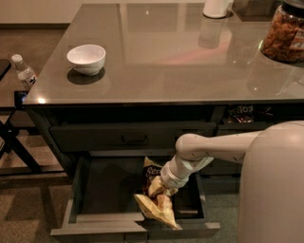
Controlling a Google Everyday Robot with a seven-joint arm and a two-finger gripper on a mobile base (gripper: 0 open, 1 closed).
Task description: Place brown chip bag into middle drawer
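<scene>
The middle drawer [90, 190] stands pulled open below the counter, with a dark flat bottom and paler grey walls. The brown chip bag [156, 208] is inside it at the right, tilted. Its brown top with white lettering points to the back, and its tan lower end lies over the drawer's front wall. My gripper [159, 189] reaches down into the drawer from the right on a white arm [209, 147]. It is shut across the middle of the bag. The bag partly hides the fingers.
A white bowl [86, 59] sits on the grey countertop [166, 61] at the left. A clear jar of snacks [285, 33] stands at the far right and a white container [216, 8] at the back. The top drawer [133, 137] is closed. A water bottle [23, 71] stands at the far left.
</scene>
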